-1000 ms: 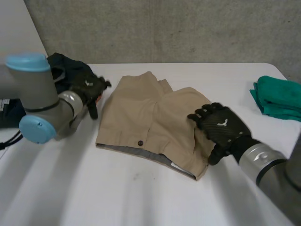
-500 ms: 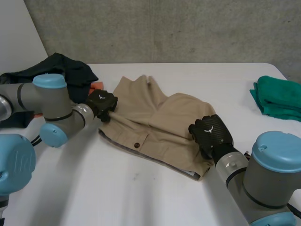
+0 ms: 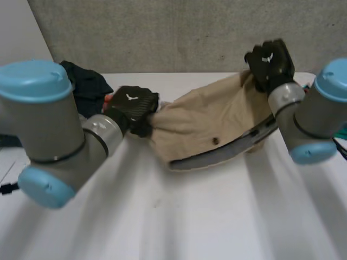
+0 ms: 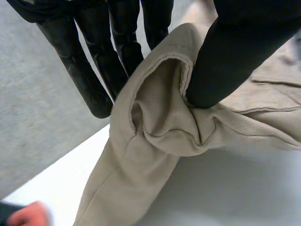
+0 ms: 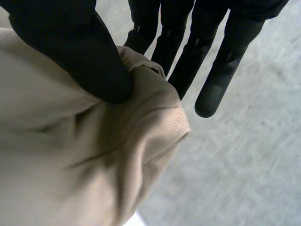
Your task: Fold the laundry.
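Note:
Tan shorts hang stretched between my two hands above the white table, the waistband with its dark button sagging toward me. My left hand pinches one end of the cloth; in the left wrist view its thumb presses a fold of the tan shorts against the fingers. My right hand is raised at the far right and grips the other end. In the right wrist view its thumb clamps the tan shorts against the fingers.
A dark heap of clothes with something orange beside it lies at the far left of the table, behind my left arm. A sliver of green cloth peeks out past my right arm. A grey wall stands behind the table.
Both hands have closed on the shorts and lifted them off the table. The right hand rose up and back, and the shorts now hang spread between the hands.

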